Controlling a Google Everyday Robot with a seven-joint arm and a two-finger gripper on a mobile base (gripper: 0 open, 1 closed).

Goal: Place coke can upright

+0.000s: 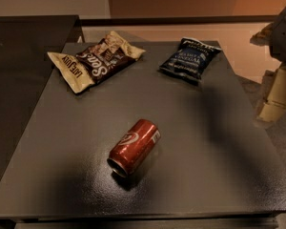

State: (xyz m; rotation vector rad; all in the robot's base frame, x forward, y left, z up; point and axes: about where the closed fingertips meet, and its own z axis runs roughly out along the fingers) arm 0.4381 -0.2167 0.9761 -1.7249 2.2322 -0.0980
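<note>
The coke can (133, 147) is red with a white script logo and silver ends. It lies on its side near the front middle of the dark table (57, 161), its open end pointing to the front left. My gripper (275, 97) hangs at the right edge of the view, beyond the table's right side, well apart from the can and holding nothing that I can see.
A brown and cream snack bag (94, 60) lies flat at the table's back left. A dark blue chip bag (190, 58) lies at the back right. A darker counter (19, 61) adjoins the table on the left. Floor shows to the right.
</note>
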